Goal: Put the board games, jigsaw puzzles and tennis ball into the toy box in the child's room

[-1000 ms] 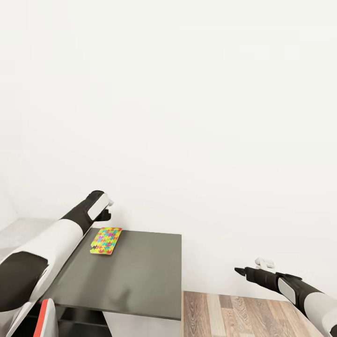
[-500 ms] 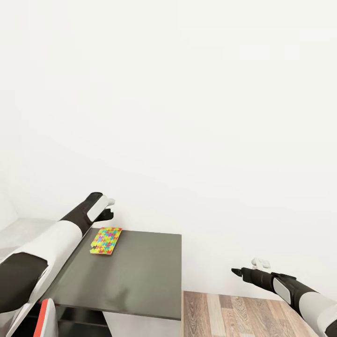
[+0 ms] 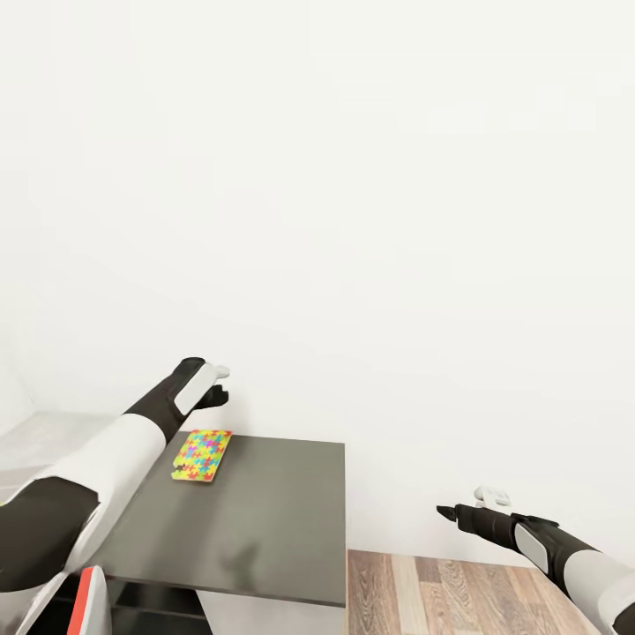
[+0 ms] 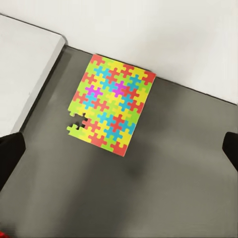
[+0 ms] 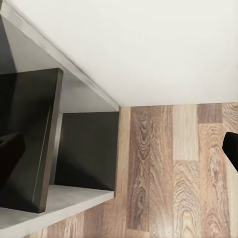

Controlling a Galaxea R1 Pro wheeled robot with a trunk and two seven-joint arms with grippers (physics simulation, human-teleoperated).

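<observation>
One jigsaw puzzle (image 3: 202,455) lies flat on the dark grey cabinet section of the table (image 3: 256,529), near its far left corner by the wall. In the left wrist view the puzzle (image 4: 111,104) is a rectangle of yellow, pink, blue and green pieces with a small gap at one edge. My left gripper (image 3: 217,393) hovers above the puzzle's far end, open, with its dark fingertips (image 4: 10,153) spread wide and nothing between them. My right gripper (image 3: 450,511) hangs open over the floor to the right of the cabinet. The toy box, board games and tennis ball are out of view.
The pale grey desk top (image 3: 35,432) adjoins the cabinet on the left. A bare white wall rises right behind. Wood-plank floor (image 3: 459,591) lies right of the cabinet. The right wrist view shows the cabinet's open shelf side (image 5: 74,148). A red-edged object (image 3: 88,600) sits at the lower left.
My left arm has risen and reached a little further toward the wall above the puzzle. The right gripper has shifted slightly left and up. The puzzle has not moved.
</observation>
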